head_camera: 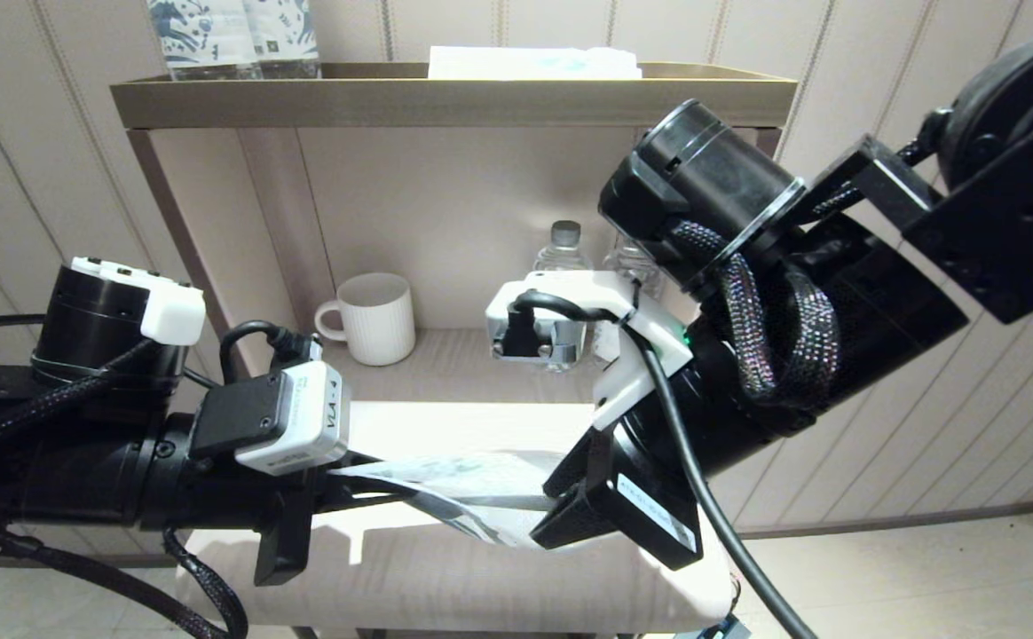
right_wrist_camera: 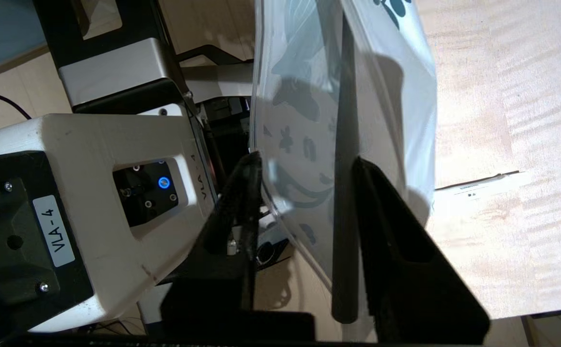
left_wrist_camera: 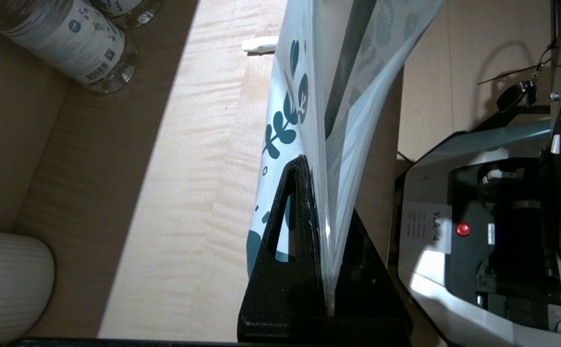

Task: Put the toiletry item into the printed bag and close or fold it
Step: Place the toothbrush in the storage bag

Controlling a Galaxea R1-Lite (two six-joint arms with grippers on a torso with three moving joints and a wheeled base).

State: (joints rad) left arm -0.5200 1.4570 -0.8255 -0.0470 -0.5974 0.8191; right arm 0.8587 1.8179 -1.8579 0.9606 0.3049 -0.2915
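Observation:
The printed bag (head_camera: 472,484), white with dark blue leaves and flowers, hangs stretched between my two grippers above the pale wooden table (head_camera: 445,577). My left gripper (left_wrist_camera: 328,193) is shut on one edge of the bag (left_wrist_camera: 285,111). The right gripper (right_wrist_camera: 307,161) is open, its jaws standing either side of the bag's mouth (right_wrist_camera: 300,120). The toiletry item (right_wrist_camera: 345,144), a slim straight stick that looks dark against the light, runs into the bag and leans on one right fingertip (right_wrist_camera: 372,193). Its end pokes out of the mouth. It shows as a dark line inside the bag (left_wrist_camera: 350,53).
A white ribbed mug (head_camera: 377,318) and clear water bottles (head_camera: 561,257) stand at the back of the table under a shelf (head_camera: 445,98). A thin white strip (right_wrist_camera: 483,185) lies on the tabletop beyond the bag. The table's front edge runs just below the grippers.

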